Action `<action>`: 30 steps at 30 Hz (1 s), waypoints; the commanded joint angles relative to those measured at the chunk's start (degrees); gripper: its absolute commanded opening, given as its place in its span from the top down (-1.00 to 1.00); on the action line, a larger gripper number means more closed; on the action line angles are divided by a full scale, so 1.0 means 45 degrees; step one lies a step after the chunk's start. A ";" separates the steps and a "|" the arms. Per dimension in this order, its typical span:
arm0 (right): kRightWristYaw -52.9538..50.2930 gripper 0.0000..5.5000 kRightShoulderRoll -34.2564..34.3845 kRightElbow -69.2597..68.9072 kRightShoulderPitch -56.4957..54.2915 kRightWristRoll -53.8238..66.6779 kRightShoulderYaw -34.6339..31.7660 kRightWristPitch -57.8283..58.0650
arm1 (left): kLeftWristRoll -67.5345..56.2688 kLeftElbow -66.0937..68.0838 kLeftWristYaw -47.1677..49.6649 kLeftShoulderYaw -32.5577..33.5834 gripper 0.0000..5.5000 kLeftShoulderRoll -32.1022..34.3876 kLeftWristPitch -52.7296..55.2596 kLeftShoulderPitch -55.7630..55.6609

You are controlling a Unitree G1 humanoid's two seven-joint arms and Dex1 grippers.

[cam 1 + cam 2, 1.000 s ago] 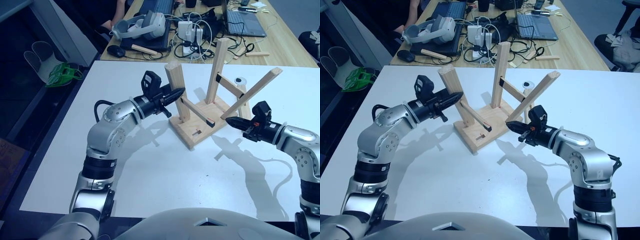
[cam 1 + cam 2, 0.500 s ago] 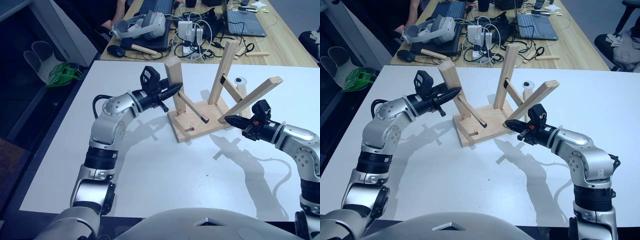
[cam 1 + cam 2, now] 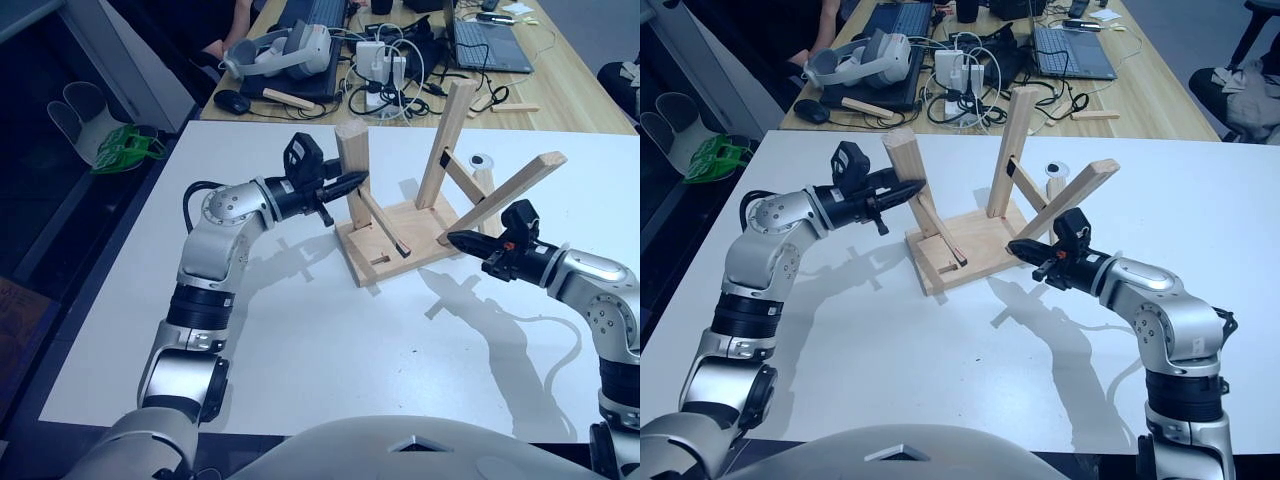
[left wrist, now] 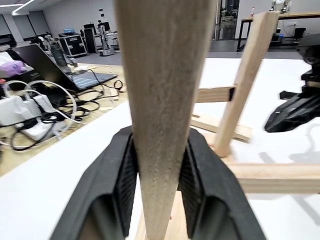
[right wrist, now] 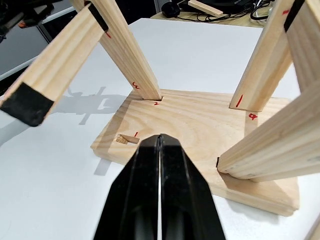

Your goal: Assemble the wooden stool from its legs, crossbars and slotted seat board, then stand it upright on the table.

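Lying upside down mid-table on white table (image 3: pixel 300 330): stool's slotted seat board (image 3: pixel 975 240), legs pointing up. Right gripper (image 3: pixel 458 238) at board's 3 o'clock, fingers pressed together on nothing, tip just beside board edge, under slanted leg (image 3: pixel 510 190). Right wrist view adds open slot (image 5: pixel 125 139) at board corner and crossbar (image 5: pixel 55 60) slanting down from held leg, end black-capped. Left gripper (image 3: pixel 352 181) at board's 9 o'clock, clamped on leg (image 4: pixel 165 75); left wrist view shows pads (image 4: pixel 122 170) either side. Beyond, 12 o'clock: wooden desk (image 3: pixel 570 90), headset (image 3: pixel 285 50), laptop (image 3: pixel 490 45), cables (image 3: pixel 380 95).
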 commanded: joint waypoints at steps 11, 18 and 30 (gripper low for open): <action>-0.0305 1.00 -0.0095 0.0378 -0.0225 0.0019 -0.0029 -0.0533 | 0.0672 -0.1111 0.1962 -0.1005 0.63 0.0155 0.3475 0.0975; -0.0459 1.00 -0.0100 0.0554 -0.0312 -0.0063 0.0014 -0.0793 | -0.0155 -0.1097 0.3961 -0.0039 0.63 -0.1007 0.5131 0.1509; -0.0916 1.00 0.0084 0.0906 -0.0563 -0.0005 -0.0153 -0.1137 | 0.0103 -0.0365 0.3879 -0.0052 0.63 0.0103 0.5271 0.0677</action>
